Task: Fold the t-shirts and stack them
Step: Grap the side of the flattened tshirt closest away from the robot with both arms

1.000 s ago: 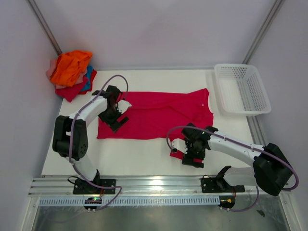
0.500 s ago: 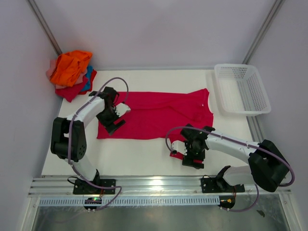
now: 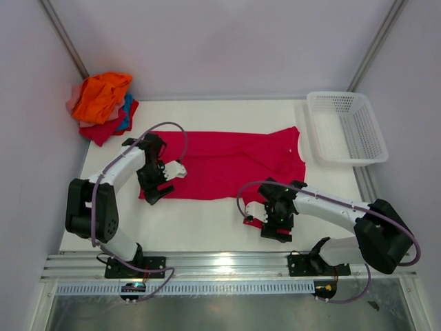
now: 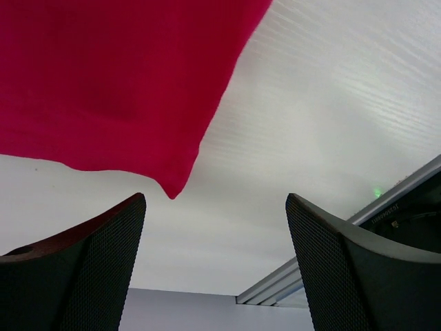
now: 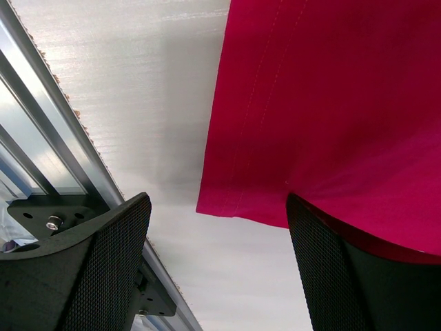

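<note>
- A flat white table top with a faint ribbed grain fills the middle of the overhead view; both wrist views show that grain close up.
- A white rectangular plastic mesh basket sits upright at the table's far right corner, its long side along the right edge.
- A silver slotted aluminium rail runs along the table's near edge, also seen in the right wrist view.
- A white perforated strip lies just in front of the rail.
- A brushed metal sheet lies nearest the camera.
- Pale grey walls enclose the space, with a slanted metal pole at each back corner.
</note>
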